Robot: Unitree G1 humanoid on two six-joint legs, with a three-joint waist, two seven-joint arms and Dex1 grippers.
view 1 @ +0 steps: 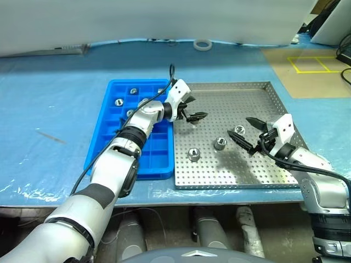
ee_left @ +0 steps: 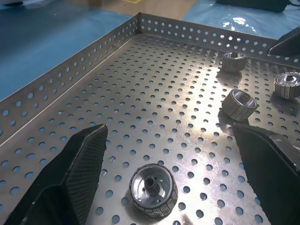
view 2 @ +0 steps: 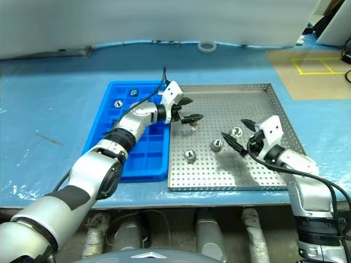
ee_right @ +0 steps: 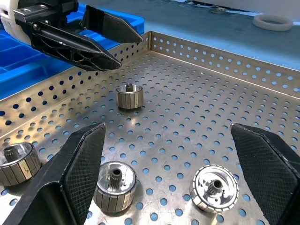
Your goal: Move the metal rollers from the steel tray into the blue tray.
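Left arm: extended forward and angled toward the right arm, its tool (view 1: 193, 113) wide open, nothing between the black fingers (ee_left: 70, 178). Right arm: bent at the elbow, its tool (view 1: 248, 135) facing the left tool, likewise spread wide and empty, the two well apart.

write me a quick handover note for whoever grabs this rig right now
Left gripper: open, empty, over the steel tray near its blue-tray side, just above a roller.
Right gripper: open, empty, low over the steel tray's right part.
Rollers: four on the steel tray, including ones at and. At least three sit in far compartments of the blue tray, one at.
Done: some rollers moved.
Left: pick up the four and place them in the blue tray.
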